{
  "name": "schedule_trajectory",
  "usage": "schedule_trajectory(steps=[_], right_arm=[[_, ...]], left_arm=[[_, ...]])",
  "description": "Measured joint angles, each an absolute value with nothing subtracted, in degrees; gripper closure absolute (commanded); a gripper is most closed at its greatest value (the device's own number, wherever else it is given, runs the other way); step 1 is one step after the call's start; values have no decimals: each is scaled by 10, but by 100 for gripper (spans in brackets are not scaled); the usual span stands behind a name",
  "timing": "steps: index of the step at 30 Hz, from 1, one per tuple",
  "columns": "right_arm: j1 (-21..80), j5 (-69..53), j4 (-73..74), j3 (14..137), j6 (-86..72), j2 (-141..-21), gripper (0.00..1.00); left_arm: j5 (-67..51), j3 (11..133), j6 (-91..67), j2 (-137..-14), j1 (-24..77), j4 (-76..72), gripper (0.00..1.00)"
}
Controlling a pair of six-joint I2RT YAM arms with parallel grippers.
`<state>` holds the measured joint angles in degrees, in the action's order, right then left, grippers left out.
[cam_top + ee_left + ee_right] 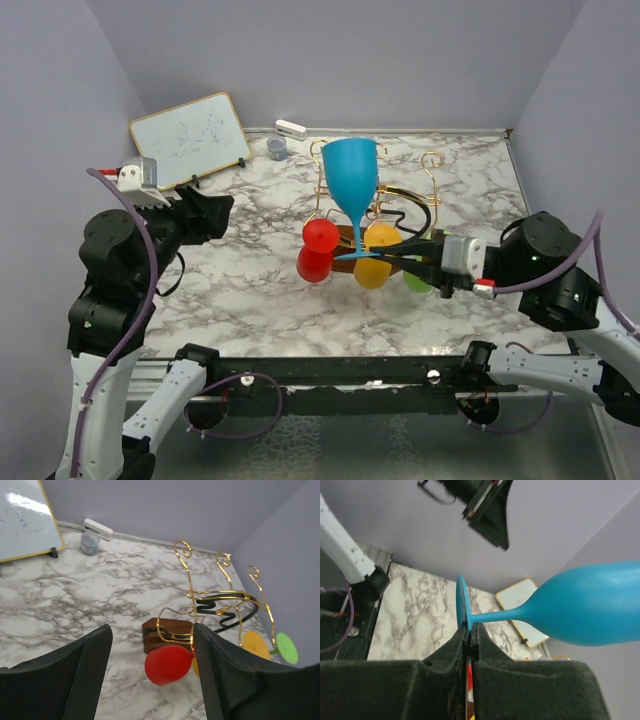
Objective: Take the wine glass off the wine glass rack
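Note:
A blue wine glass (350, 175) is held bowl up in front of the gold wire wine glass rack (432, 170). My right gripper (375, 256) is shut on the glass's foot disc. In the right wrist view the fingers (460, 647) pinch the foot's edge, with the blue wine glass (590, 605) stretching right. A red glass, a yellow glass (372, 270) and a green one (417, 283) hang bowl down from the rack. My left gripper (215, 215) is open and empty, left of the rack. The left wrist view shows my left gripper (151, 630), the rack (220, 592), its wooden base (167, 629), the black ring (235, 615) and a red glass (169, 664).
A whiteboard (190, 138) leans at the back left, also in the left wrist view (25, 520). A small grey cup (277, 148) and a white eraser-like block (290, 128) lie by the back wall. Purple walls close the table on three sides.

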<state>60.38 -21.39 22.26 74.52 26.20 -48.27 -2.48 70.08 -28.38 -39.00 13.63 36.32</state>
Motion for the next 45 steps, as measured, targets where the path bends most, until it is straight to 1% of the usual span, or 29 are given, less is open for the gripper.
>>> schedule_trajectory(steps=[4, 10, 17, 24, 34, 40, 45], right_arm=[[604, -226, 247, 703, 318, -485, 99], [604, -224, 265, 639, 415, -508, 99], [612, -221, 264, 584, 524, -482, 99], [629, -217, 254, 540, 650, -447, 99], [691, -155, 246, 525, 776, -483, 99], [753, -93, 213, 499, 837, -512, 99], [775, -54, 185, 479, 874, -515, 99]], left_arm=[[-79, 805, -303, -429, 138, 435, 32], [-103, 860, -340, -442, 144, 521, 32], [-149, 878, -389, -445, 144, 569, 32], [-205, 889, -432, -458, 144, 585, 31], [-256, 888, -482, -463, 144, 577, 32], [-277, 887, -498, -462, 144, 568, 32], [-279, 887, -492, -461, 144, 581, 32]])
